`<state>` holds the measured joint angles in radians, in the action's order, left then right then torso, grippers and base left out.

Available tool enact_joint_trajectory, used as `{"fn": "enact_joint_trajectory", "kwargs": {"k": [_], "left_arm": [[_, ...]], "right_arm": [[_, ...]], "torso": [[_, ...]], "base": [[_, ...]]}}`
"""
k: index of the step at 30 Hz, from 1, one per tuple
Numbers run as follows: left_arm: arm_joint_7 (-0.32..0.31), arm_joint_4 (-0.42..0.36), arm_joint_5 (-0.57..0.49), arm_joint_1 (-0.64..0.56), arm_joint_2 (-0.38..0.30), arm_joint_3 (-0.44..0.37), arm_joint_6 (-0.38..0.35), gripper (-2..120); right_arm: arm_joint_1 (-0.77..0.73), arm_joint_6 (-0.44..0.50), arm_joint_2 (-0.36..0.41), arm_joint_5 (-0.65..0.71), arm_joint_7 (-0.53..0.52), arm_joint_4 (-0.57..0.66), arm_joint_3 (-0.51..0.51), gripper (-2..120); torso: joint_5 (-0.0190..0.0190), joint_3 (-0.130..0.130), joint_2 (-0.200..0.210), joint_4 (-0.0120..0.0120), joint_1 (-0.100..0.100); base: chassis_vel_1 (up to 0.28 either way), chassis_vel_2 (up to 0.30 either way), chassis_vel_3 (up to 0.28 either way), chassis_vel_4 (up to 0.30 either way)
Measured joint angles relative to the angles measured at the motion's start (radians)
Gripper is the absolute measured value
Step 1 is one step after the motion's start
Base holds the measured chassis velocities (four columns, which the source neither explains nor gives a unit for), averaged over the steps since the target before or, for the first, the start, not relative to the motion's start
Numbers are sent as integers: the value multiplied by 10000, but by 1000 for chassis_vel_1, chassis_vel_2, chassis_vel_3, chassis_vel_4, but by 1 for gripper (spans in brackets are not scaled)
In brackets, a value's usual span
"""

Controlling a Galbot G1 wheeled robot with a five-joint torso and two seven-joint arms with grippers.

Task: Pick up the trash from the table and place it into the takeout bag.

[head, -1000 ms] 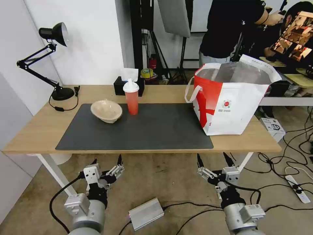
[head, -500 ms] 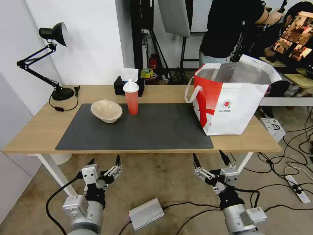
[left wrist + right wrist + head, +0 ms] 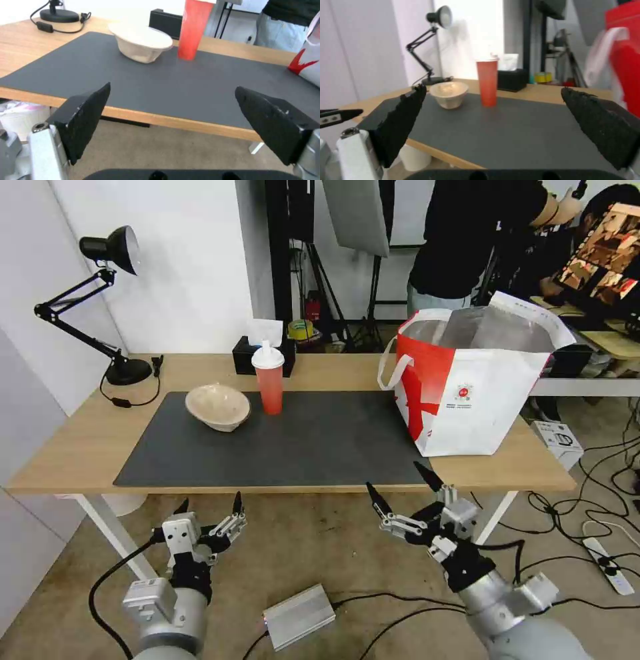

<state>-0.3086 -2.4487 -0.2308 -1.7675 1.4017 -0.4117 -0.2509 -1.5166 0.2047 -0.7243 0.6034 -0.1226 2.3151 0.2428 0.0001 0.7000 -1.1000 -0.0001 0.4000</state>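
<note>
On the table [image 3: 80,440], a beige paper-pulp bowl [image 3: 218,407] stands upright on the dark grey mat [image 3: 320,447], left of centre. A red drink cup [image 3: 269,378] with a white domed lid stands just to its right. The white and red takeout bag [image 3: 470,387] stands open at the table's right end. My left gripper [image 3: 211,499] is held open in front of the front edge, above table height, holding nothing. My right gripper [image 3: 392,475] is open and empty, its fingertips level with the front edge near the mat's right corner. The right wrist view faces the cup [image 3: 487,82], the bowl [image 3: 449,94] and the bag [image 3: 626,50].
A black desk lamp [image 3: 110,300] stands at the back left and a black tissue box [image 3: 263,355] sits behind the cup. A grey power box [image 3: 298,617] and cables lie on the floor. People stand behind the bag.
My right gripper has risen and swung left, from in front of the table to its front edge. My left gripper has risen a little. Bowl, cup and bag have not moved.
</note>
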Motion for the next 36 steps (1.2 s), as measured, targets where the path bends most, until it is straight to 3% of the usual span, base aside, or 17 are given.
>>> {"fn": "enact_joint_trajectory", "kwargs": {"k": [16,19,21,28,36], "left_arm": [[-12,-30,38,-74,83,-147,9,100],[-29,-40,48,-56,96,-153,11,100],[-29,-40,48,-56,96,-153,11,100],[-64,52,83,-14,173,-132,11,100],[-72,72,116,-27,181,-131,18,100]], "right_arm": [[4459,-1125,956,2025,-352,-741,-2364,100],[5699,-1308,1079,2452,-379,-1014,-3203,100],[5699,-1308,1079,2452,-379,-1014,-3203,100],[7638,-1514,859,3037,-452,-1654,-4788,100],[8739,-1798,508,3179,-685,-2007,-5534,100]], "torso": [[-2,1,0,1,1],[-1,1,0,1,1],[-1,1,0,1,1],[-2,1,1,0,1],[-2,1,0,0,1]], "base": [[0,0,0,0],[0,0,0,0],[0,0,0,0],[0,0,0,0],[0,0,0,0]]}}
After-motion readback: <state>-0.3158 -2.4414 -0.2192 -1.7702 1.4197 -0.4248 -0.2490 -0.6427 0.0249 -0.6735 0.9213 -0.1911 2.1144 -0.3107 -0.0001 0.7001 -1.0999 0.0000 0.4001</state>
